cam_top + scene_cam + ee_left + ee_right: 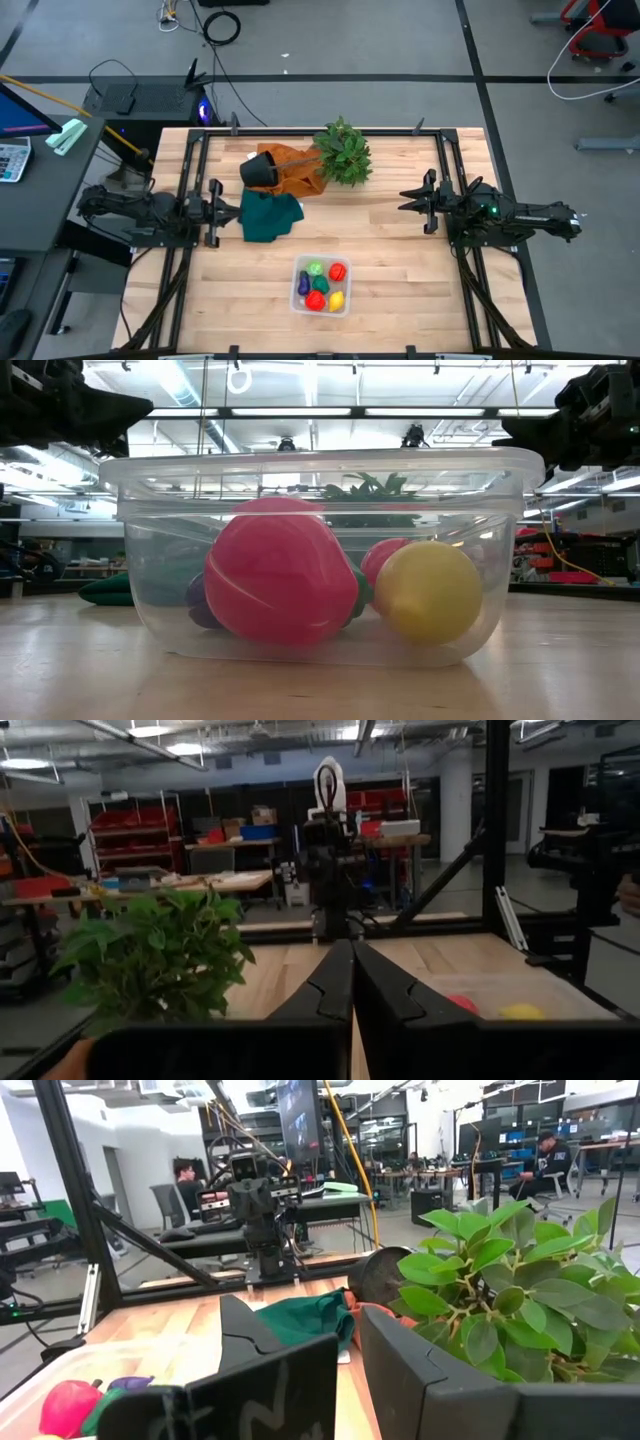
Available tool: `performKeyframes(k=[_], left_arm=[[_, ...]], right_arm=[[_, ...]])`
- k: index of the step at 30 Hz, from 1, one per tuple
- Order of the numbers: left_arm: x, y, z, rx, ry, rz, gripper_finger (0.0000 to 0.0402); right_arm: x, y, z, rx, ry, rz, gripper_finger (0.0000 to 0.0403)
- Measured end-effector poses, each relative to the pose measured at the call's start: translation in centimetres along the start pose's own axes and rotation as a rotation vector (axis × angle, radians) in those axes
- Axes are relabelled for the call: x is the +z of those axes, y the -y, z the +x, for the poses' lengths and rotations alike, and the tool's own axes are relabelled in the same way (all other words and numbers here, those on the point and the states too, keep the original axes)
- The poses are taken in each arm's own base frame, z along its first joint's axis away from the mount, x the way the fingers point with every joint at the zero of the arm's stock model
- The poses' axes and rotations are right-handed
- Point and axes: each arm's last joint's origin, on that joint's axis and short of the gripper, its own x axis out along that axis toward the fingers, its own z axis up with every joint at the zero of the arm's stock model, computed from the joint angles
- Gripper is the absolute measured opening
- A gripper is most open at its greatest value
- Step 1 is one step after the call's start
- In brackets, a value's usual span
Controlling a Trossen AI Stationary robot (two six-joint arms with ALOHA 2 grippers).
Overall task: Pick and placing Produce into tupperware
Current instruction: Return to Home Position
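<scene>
The clear tupperware (297,292) sits on the table near its near edge, midway between the arms. Inside lie the produce: a light green piece (316,268), two red pieces (338,271) (315,301), a yellow piece (337,299) and a purple piece (304,285). The low view shows the tub wall (150,560) with a red piece (280,585) and the yellow piece (428,592) resting on its floor. My left gripper (215,210) (352,982) hovers shut at the table's left side. My right gripper (415,198) (345,1355) hovers open at the right side. Neither is near the tub.
A black pot (258,170) lies tipped on an orange cloth (295,170) near the far edge, with a bushy green plant (345,152) beside it. A dark green cloth (268,216) lies just in front of my left gripper. People sit at desks beyond the table (548,1155).
</scene>
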Motion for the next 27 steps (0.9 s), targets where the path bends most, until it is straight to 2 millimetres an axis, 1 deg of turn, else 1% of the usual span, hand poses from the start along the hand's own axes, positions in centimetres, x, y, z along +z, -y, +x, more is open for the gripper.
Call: performKeyframes(k=[5,9,14,20,24,27], left_arm=[[-0.35,0.03,0.0,-0.003,-0.035,-0.042,0.001],[-0.34,0.03,0.0,-0.002,-0.035,-0.068,0.0021],[-0.34,0.0,0.0,0.007,-0.035,-0.065,0.0033],[-0.37,-0.35,-0.01,0.12,-0.044,0.012,0.0027],[-0.43,-0.34,-0.02,0.119,-0.05,0.01,0.0021],[-0.68,-0.33,-0.03,0.118,-0.072,-0.014,0.0026]], right_arm=[[0.0,0.0,0.0,0.0,0.001,-0.001,0.0],[-0.09,0.01,0.0,0.0,-0.007,-0.006,0.0],[-0.41,0.03,-0.01,-0.002,-0.039,0.003,0.0],[-0.46,0.03,-0.03,-0.001,-0.06,0.005,0.0],[-0.47,0.03,-0.04,0.0,-0.063,0.004,0.0],[-0.46,0.03,-0.04,-0.001,-0.064,0.004,0.0]])
